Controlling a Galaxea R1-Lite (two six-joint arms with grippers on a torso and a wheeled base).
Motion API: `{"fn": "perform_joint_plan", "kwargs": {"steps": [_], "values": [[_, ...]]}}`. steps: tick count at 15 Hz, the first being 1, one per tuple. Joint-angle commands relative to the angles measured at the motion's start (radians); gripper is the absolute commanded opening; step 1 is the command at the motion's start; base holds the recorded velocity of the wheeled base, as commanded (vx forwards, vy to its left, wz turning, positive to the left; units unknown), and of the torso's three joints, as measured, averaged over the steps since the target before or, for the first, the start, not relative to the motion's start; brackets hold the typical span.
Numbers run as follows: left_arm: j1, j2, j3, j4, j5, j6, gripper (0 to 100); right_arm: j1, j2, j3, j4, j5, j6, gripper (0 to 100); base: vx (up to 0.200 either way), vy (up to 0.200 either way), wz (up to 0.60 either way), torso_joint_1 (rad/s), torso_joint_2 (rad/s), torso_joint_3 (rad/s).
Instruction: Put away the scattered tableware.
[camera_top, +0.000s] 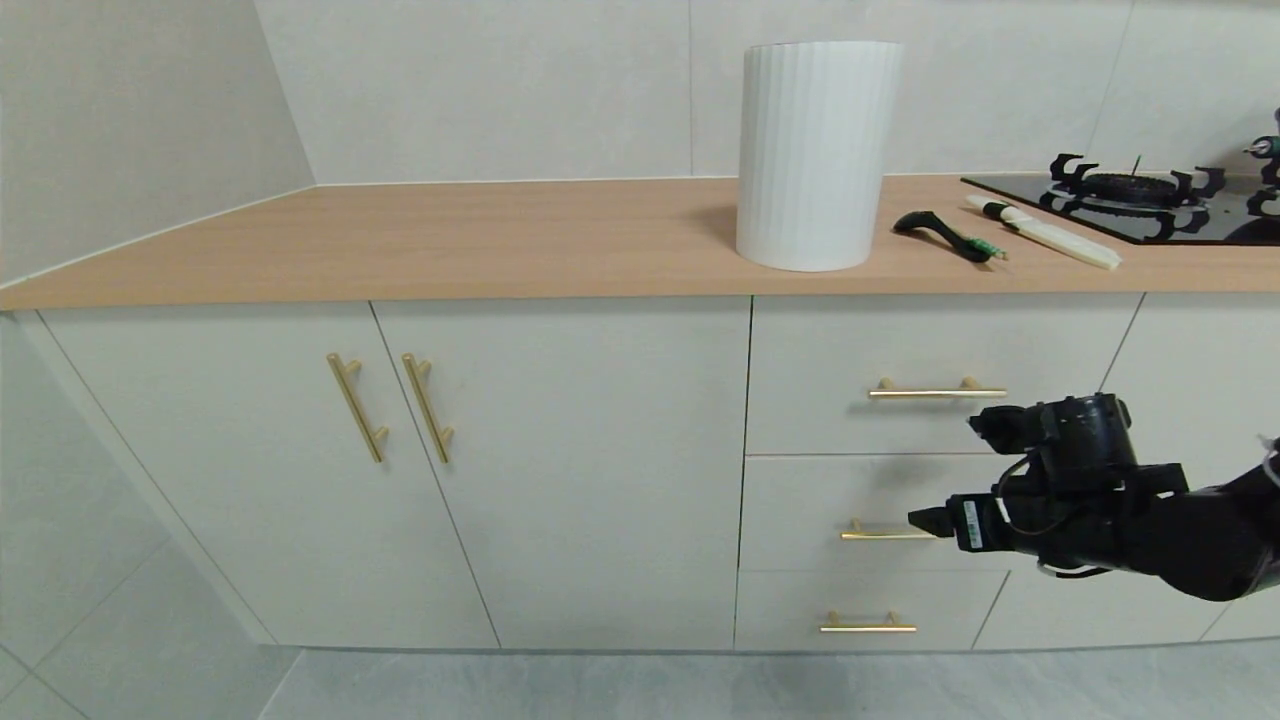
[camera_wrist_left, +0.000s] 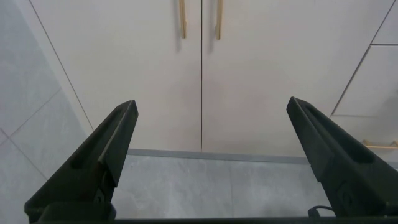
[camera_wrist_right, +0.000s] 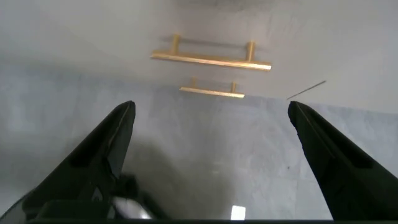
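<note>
So, right gripper (camera_top: 950, 470), wide open, sits at the right end of the middle drawer's horizontal handle (camera_top: 880, 535).

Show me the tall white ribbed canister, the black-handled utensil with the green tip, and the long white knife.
tall white ribbed canister (camera_top: 815, 150), head view, its side.
black-handled utensil (camera_top: 945, 236), head view, on its black handle.
long white knife (camera_top: 1055, 238), head view, mid blade.

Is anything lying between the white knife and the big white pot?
Yes. The black-handled tool lies on the counter between the white knife and the white pot. The right gripper hangs lower, open, by the middle drawer handle.
</note>
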Motion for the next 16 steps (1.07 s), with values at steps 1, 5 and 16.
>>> {"fn": "perform_joint_plan", "kwargs": {"steps": [1, 5, 16], "values": [[0.000, 0.000, 0.000, -0.002, 0.000, -0.001, 100, 0.007, 0.158, 0.026, -0.143, -0.035, 0.002, 100, 0.000, 0.000, 0.00, 0.000, 0.00, 0.000], [0.000, 0.000, 0.000, 0.000, 0.000, -0.001, 100, 0.020, 0.325, 0.038, -0.436, -0.085, -0.001, 100, 0.000, 0.000, 0.00, 0.000, 0.00, 0.000], [0.000, 0.000, 0.000, 0.000, 0.000, -0.001, 100, 0.014, 0.475, -0.091, -0.514, -0.154, 0.024, 100, 0.000, 0.000, 0.00, 0.000, 0.00, 0.000]]}}
